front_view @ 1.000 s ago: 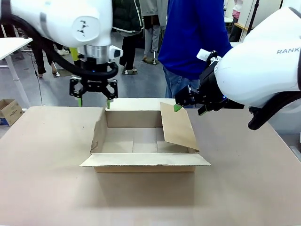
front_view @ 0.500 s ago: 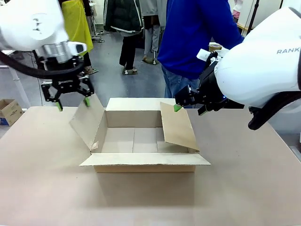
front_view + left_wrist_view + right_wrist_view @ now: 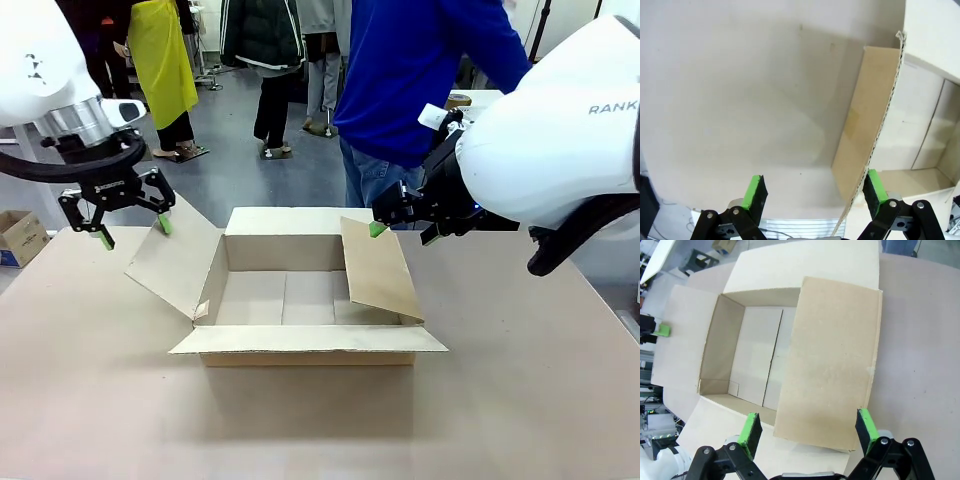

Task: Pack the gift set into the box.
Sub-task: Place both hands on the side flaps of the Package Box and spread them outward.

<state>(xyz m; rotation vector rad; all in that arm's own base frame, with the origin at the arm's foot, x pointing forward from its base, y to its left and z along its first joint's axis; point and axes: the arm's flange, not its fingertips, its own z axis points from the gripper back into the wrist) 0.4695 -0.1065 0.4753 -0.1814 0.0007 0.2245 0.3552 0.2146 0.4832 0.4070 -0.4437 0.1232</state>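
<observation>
Basically, large brown corrugated cardboard box [image 3: 308,359] sits open mid-counter [image 3: 100,400], interior bare, right flap [image 3: 380,268] leaning inward; packing and closing apparently remain. Left fingers [image 3: 751,193] and right fingers [image 3: 868,425] spread, empty.

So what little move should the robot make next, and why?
Probably the right tool should ease down and swing the right flap outward. That flap leans in over part of the box, while the left flap is already folded out. The box is empty, so a clear opening would likely help the packing.
</observation>
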